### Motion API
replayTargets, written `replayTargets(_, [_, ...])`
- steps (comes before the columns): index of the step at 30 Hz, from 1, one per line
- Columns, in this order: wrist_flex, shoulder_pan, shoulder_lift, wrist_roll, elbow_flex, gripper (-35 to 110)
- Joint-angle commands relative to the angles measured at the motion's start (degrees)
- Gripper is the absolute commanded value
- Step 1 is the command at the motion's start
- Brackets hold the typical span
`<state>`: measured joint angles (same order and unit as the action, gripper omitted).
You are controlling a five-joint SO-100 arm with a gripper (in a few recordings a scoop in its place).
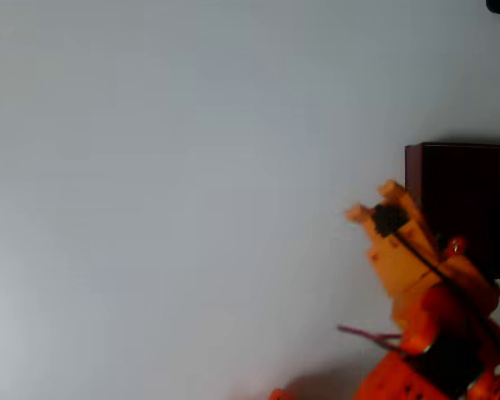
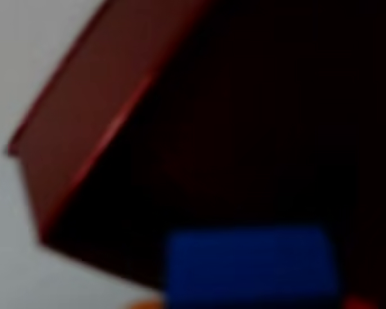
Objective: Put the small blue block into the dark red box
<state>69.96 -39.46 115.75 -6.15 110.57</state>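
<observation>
While the small blue block point(image 2: 251, 265) sits at the bottom edge of the wrist view, blurred and very close to the lens, it appears to be carried in the hand point(image 1: 373, 204), with orange showing just beneath it on both sides. Whether the fingers are actually clamped on it cannot be told from these pictures (the fingertips are not resolved in either view). Behind the block in the wrist view lies the dark red box point(image 2: 103, 122), its maroon wall running diagonally and its near-black interior taking up most of the frame.

In the overhead view the orange hand is at the box's left wall point(image 1: 412, 179), over the pale surface point(image 1: 192, 208) rather than over the opening.

The step in hand is judged to be the carry to the drop point. To do it well, the arm should move the hand toward the right of the overhead view until the block is well inside the rim, not above the wall itself. Height should be held so the block clears the wall edge. Release should come only once dark interior surrounds the block on all sides in the wrist view; a release at the rim risks the block falling outside.
</observation>
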Motion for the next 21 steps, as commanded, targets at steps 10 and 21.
replayTargets(10, [-13.36, -1.14, -19.07, 5.36, -3.43, 16])
replayTargets(21, [-9.49, 9.23, 7.38, 11.16, 13.8, 15])
